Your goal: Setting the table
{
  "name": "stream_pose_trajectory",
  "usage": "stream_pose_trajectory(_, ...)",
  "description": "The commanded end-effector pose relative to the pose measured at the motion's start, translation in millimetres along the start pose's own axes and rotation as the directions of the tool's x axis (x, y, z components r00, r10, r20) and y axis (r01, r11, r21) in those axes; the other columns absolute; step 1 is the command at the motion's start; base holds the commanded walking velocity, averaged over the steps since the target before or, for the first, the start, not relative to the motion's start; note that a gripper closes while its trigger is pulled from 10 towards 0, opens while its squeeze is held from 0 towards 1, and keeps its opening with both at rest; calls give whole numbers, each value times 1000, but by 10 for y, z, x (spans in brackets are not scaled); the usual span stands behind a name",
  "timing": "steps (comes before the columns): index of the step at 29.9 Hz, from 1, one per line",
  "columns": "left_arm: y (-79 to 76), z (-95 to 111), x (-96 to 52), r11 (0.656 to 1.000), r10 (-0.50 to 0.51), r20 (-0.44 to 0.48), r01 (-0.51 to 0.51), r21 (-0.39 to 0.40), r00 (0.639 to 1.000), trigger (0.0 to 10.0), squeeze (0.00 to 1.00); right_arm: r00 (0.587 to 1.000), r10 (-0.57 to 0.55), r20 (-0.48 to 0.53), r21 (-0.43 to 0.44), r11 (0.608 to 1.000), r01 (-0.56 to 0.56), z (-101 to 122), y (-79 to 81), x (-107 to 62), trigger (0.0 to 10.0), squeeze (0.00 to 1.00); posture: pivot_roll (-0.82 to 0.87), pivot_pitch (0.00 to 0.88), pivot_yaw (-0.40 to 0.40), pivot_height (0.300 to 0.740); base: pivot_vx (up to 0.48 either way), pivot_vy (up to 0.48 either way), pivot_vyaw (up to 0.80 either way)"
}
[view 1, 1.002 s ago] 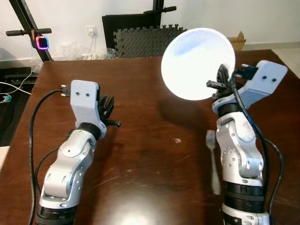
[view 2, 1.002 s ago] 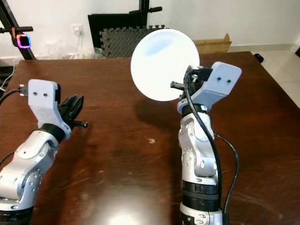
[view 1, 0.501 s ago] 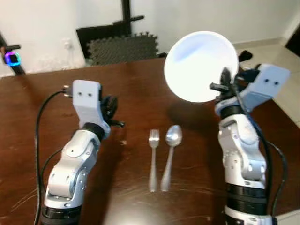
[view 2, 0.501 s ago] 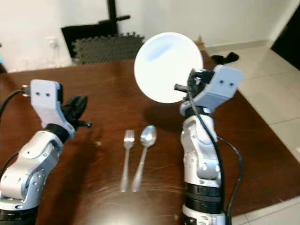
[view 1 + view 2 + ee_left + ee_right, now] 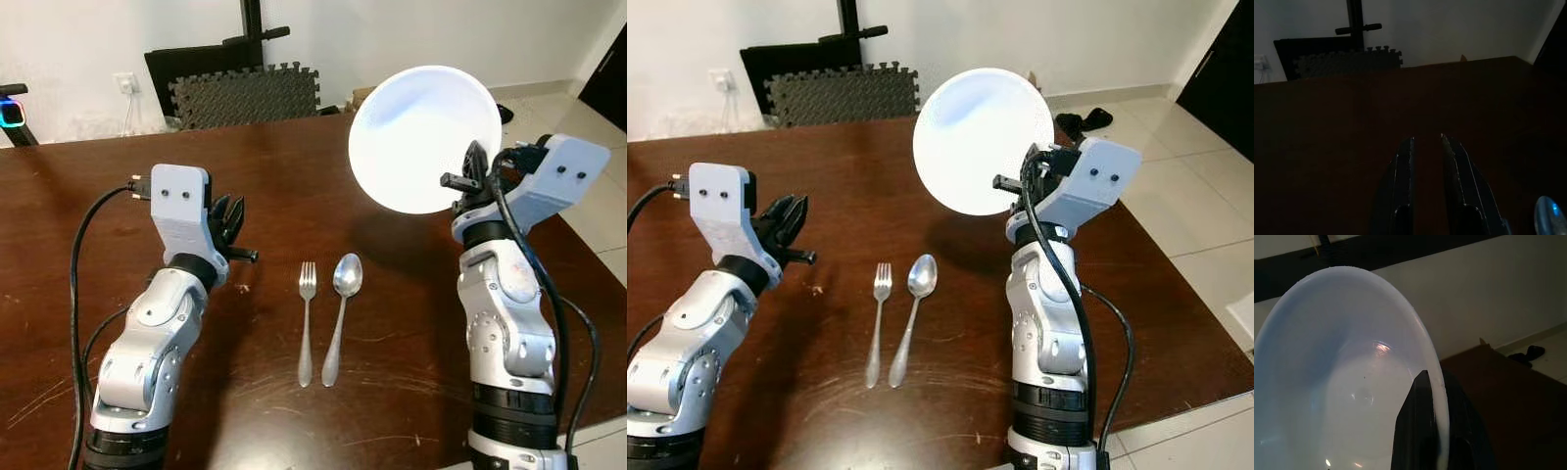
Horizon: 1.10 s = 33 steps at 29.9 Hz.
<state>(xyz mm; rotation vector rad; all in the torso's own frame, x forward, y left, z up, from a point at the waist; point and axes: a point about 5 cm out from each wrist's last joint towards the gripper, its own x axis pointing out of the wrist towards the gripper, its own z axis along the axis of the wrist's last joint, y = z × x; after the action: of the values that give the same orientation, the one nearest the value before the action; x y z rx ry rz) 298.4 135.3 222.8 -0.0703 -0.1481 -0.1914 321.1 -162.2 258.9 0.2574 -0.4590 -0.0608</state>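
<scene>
Above the dark brown wooden table (image 5: 294,176), the right gripper (image 5: 472,174) is pinching the rim of a round white plastic plate (image 5: 421,137), carrying it tilted almost on edge. Its rim is sitting between the two black fingers (image 5: 1418,421). The plate is probably light, stiff and slick, so it is best gripped at the rim. Nearby, the left gripper (image 5: 1427,142) is hovering, fingers slightly parted, beside a silver metal fork (image 5: 306,323) and spoon (image 5: 338,313).
</scene>
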Motion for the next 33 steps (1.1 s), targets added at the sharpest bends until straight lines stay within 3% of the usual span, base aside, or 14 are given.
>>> stream_pose_trajectory(1,27,-58,-18,1000,13,-30,-13,4,999,10000,0,1000,-7,-8,8,1000,7,-34,-5,-18,10000,0,43,113,71,740,-409,0,0)
stream_pose_trajectory(33,24,-56,-8,1000,9,-30,-9,5,1000,10000,0,1000,0,-14,6,1000,0,-54,13,-21,10000,0,42,106,73,740,-370,0,0)
